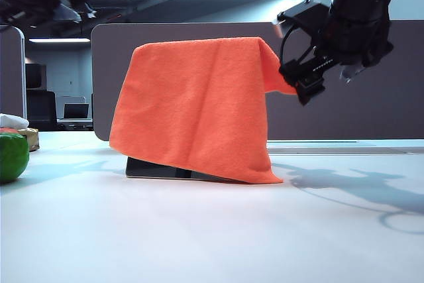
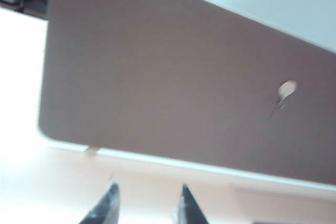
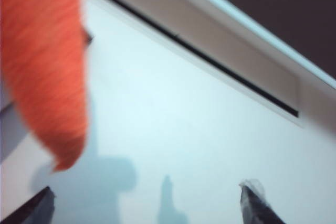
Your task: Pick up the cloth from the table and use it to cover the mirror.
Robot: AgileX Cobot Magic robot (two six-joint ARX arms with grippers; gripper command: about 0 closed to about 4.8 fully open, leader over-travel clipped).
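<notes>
The bright orange, fuzzy cloth (image 1: 195,107) hangs draped over the mirror (image 1: 156,169), hiding all of it but a dark strip at the base. The mirror stands on the white bench (image 1: 212,230); the cloth's lower corner touches the bench beside the mirror's base.

Bright orange cloth (image 1: 192,107) drapes over the dark-based mirror (image 1: 159,170) on the white table (image 1: 199,230); behind the mirror, a grey-brown partition panel (image 1: 371,97); both grippers black.
</notes>
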